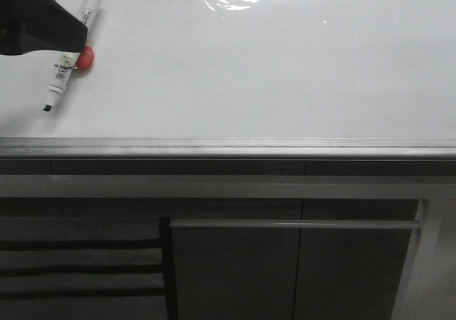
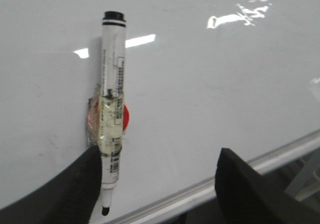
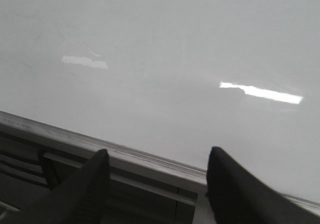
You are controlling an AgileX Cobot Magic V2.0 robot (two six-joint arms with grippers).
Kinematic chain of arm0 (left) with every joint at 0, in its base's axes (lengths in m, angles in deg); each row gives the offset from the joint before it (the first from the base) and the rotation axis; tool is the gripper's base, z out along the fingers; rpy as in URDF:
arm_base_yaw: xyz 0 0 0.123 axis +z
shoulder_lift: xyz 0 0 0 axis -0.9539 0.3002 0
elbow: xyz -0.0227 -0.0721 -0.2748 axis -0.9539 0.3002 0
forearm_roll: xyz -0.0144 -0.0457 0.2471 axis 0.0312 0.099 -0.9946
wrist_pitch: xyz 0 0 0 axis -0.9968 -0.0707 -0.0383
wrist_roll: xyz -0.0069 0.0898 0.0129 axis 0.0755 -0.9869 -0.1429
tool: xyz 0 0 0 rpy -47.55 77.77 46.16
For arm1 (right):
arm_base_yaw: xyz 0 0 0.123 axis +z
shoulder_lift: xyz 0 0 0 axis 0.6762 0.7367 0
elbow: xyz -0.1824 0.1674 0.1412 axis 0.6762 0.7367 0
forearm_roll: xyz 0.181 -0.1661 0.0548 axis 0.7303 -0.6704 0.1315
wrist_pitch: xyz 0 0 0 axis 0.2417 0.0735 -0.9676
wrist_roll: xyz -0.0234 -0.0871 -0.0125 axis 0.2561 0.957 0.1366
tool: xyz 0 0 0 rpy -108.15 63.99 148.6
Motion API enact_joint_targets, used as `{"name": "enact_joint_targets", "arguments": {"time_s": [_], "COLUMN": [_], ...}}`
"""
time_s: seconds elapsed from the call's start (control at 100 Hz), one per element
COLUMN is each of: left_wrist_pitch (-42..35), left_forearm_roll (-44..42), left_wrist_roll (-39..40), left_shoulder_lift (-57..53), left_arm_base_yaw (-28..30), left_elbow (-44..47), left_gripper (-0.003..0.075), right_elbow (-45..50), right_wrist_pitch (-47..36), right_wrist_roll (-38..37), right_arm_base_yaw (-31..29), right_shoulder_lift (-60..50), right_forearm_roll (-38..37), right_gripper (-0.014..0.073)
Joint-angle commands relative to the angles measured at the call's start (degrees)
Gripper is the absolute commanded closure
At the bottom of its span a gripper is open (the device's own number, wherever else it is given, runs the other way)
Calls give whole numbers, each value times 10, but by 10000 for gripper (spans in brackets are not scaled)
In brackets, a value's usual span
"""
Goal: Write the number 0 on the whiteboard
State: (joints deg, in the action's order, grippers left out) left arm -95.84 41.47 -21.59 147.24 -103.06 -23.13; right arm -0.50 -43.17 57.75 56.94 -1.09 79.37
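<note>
The whiteboard (image 1: 271, 70) is glossy white, with glare at its far side and a grey metal edge strip (image 1: 228, 147) in front. No number 0 shows on it. A white marker (image 1: 71, 49) with a black tip lies at the board's far left, taped to a red round magnet (image 1: 85, 58). My left gripper (image 1: 50, 29) hovers over the marker. In the left wrist view it (image 2: 159, 156) is open, with the marker (image 2: 111, 109) just inside one finger (image 2: 80, 184). My right gripper (image 3: 159, 153) is open and empty over the board's edge strip (image 3: 150, 159).
Below the board's front edge are grey cabinet panels (image 1: 235, 270) with a horizontal rail (image 1: 292, 224) and dark slats (image 1: 78, 266) at the lower left. The right arm is out of the front view.
</note>
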Motion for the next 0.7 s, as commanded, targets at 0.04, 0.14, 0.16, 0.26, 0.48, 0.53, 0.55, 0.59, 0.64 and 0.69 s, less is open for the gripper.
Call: {"name": "enact_joint_targets", "arguments": {"time_s": [0.04, 0.14, 0.16, 0.26, 0.48, 0.53, 0.55, 0.59, 0.64, 0.69], "left_wrist_pitch": [-82, -88, -90, -103, -111, -118, -120, -123, -123, -119], "left_forearm_roll": [38, 38, 38, 38, 38, 38, 38, 38, 38, 38], "left_wrist_roll": [6, 6, 6, 6, 6, 6, 6, 6, 6, 6], "left_shoulder_lift": [29, 59, 65, 90, 122, 127, 128, 131, 134, 137], "left_arm_base_yaw": [-3, -3, -3, -3, -3, -3, -3, -3, -3, -3], "left_elbow": [-22, -32, -33, -43, -70, -71, -71, -71, -71, -71], "left_gripper": [274, 281, 281, 281, 281, 281, 282, 286, 306, 339], "right_elbow": [-22, -22, -22, -22, -22, -22, -22, -22, -22, -22], "right_wrist_pitch": [-43, -43, -43, -41, -33, -30, -29, -27, -26, -26], "right_wrist_roll": [6, 6, 6, 6, 6, 6, 6, 6, 6, 6], "right_arm_base_yaw": [2, 2, 2, 2, 2, 2, 2, 2, 2, 2], "right_shoulder_lift": [8, 8, 8, 8, 8, 8, 8, 8, 8, 8], "right_forearm_roll": [-6, -6, -6, -6, -6, -6, -6, -6, -6, -6], "right_gripper": [223, 223, 223, 223, 223, 223, 223, 223, 223, 223]}}
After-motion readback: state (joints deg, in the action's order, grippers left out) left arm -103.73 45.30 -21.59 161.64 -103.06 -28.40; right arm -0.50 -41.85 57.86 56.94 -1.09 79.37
